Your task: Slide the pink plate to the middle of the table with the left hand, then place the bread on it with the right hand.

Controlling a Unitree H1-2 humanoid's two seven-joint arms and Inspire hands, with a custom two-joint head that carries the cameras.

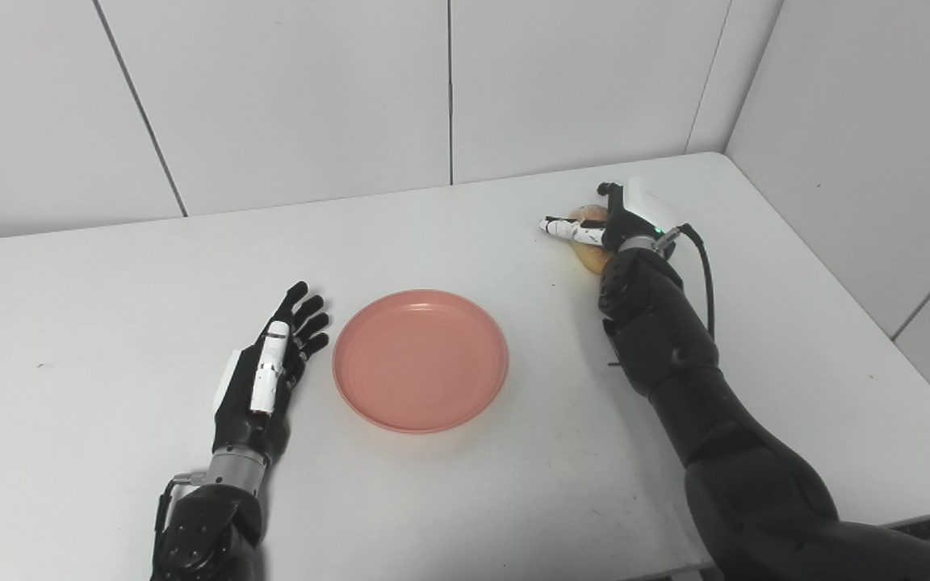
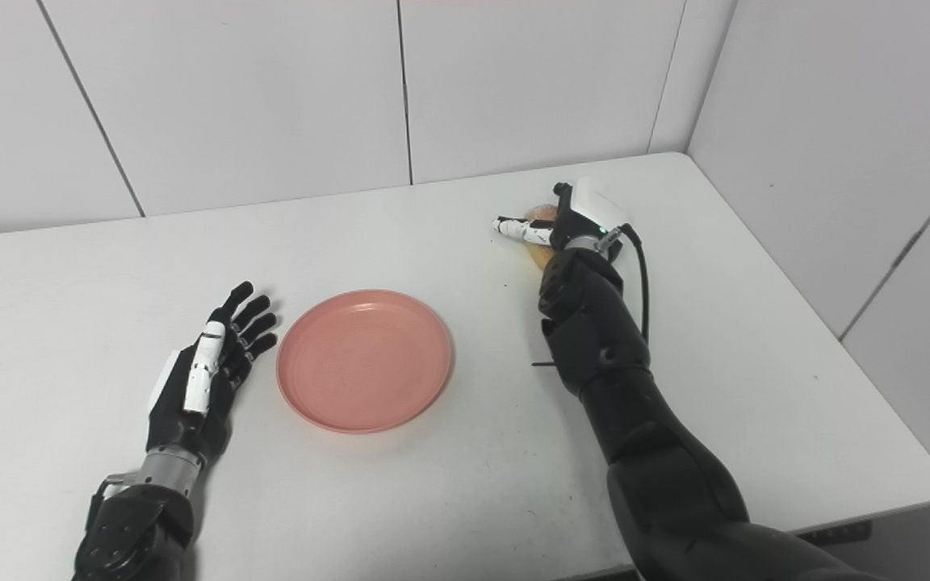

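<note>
Left eye view shows your right hand (image 1: 622, 219) wrapped over the bread (image 1: 590, 250) at the table's (image 1: 465, 500) far right, left hand (image 1: 267, 375) open beside the centred plate (image 1: 421, 361), so cradle the soft, light loaf's sides gently.

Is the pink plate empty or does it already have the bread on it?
Empty. The pink plate shows only its bare inner surface; the bread is far right, under the right hand.

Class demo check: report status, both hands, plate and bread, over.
Left hand open beside pink plate. Right hand over bread, grip unclear. Plate empty, path clear.
</note>
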